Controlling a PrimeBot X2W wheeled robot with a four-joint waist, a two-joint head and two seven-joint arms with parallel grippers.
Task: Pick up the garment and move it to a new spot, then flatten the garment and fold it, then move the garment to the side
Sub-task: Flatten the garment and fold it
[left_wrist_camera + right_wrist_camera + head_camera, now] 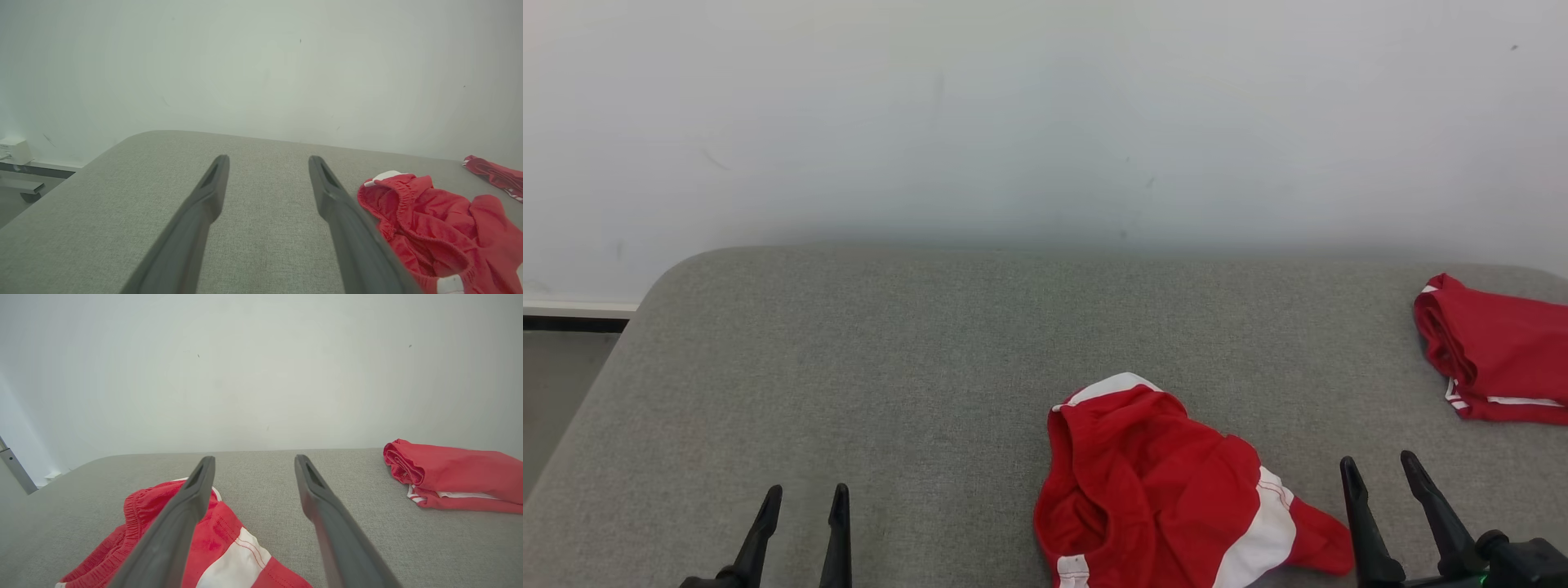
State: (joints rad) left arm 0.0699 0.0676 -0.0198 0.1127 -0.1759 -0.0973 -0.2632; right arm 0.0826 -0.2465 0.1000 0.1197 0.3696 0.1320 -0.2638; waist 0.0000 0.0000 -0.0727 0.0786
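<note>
Grey desk (890, 367): the garment (1160, 490) lies crumpled near-right, unflattened, unfolded; my left hand (807, 487) and right hand (1379, 459) gape empty

The red shorts (1168, 498) lie crumpled in a loose heap on the grey fabric surface (890, 367), near its front edge and right of centre in the head view. They are bright red with broad white bands, one of which crosses the leg end that points right. The gathered elastic waistband gapes open on the left side, its rim standing up slightly. The cloth is bunched, creased and unfolded.
</note>
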